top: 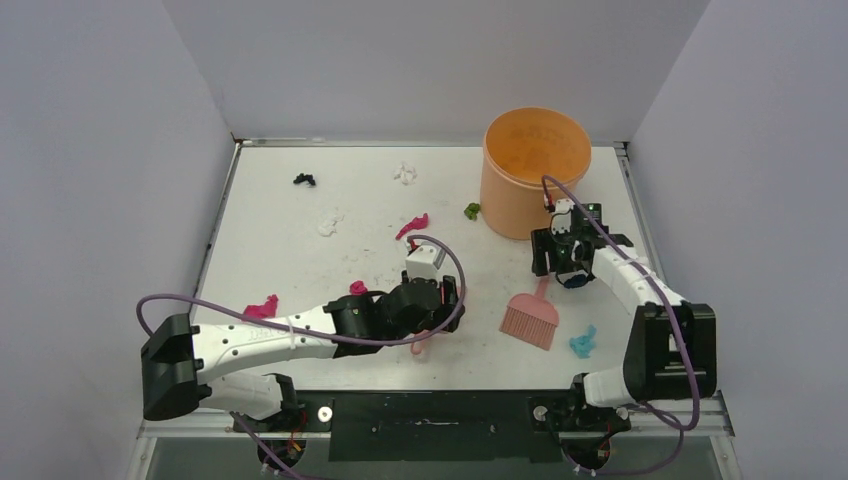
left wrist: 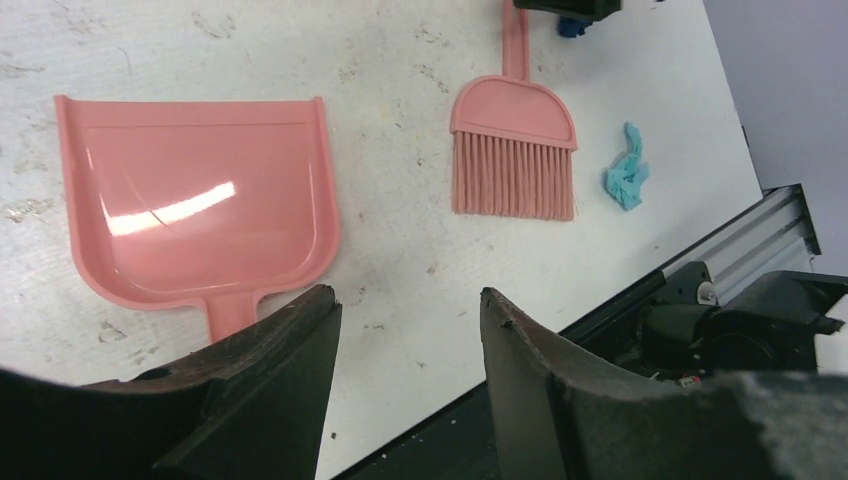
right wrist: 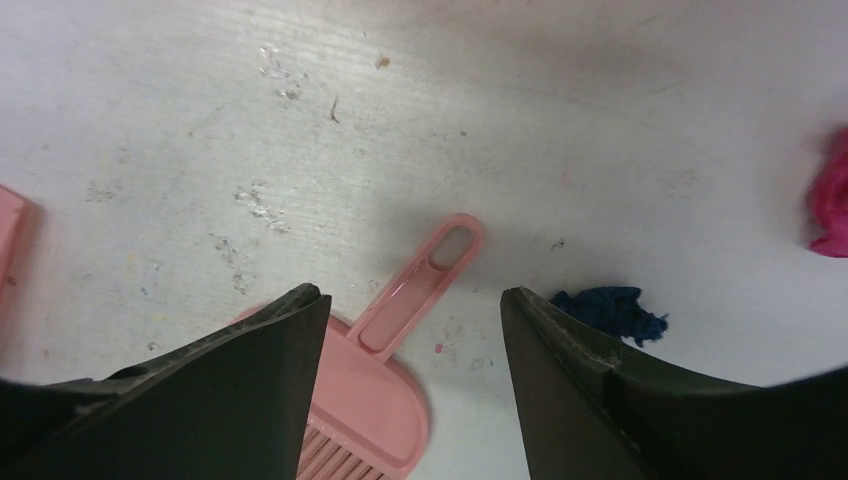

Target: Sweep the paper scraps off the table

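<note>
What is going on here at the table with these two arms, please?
Two robot arms are setting up to sweep the white table. The left gripper is open high above the flat pink plastic dustpan, and the right gripper is open above the handle of the pink bristled hand brush; neither looks gripped. Small crumpled coloured paper scraps lie scattered on the table, none in the dustpan.

You are seeing even overhead light glaring off the pink dustpan (left wrist: 195, 200), while the right fingers (right wrist: 230, 400) are blurring close-up and softly shading the table (right wrist: 560, 120).
</note>
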Robot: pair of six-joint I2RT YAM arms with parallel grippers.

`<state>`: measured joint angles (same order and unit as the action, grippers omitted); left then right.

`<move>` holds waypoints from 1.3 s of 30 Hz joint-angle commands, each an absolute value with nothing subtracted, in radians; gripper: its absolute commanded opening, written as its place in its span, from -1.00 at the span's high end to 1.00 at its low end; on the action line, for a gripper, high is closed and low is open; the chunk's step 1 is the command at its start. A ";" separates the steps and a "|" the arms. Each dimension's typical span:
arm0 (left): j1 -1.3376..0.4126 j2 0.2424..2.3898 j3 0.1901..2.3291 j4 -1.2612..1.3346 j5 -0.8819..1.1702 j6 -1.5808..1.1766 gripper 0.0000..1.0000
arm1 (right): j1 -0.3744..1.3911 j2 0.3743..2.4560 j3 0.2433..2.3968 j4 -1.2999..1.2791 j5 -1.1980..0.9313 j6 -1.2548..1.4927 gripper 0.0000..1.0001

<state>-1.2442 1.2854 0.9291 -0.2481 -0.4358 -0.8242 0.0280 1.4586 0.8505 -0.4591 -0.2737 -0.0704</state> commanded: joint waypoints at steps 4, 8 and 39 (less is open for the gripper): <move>-1.239 1.355 0.966 -0.141 -0.498 -0.671 -0.08 | 0.036 1.180 0.871 -0.484 -0.306 -0.146 -0.35; -1.226 1.585 1.198 -0.184 -0.471 -0.526 -0.08 | 0.007 1.037 0.893 -0.556 -0.324 -0.169 -0.42; -1.149 2.580 2.272 -0.553 -0.240 -0.619 -0.03 | -0.834 1.051 1.135 -1.082 -0.886 -0.566 -0.81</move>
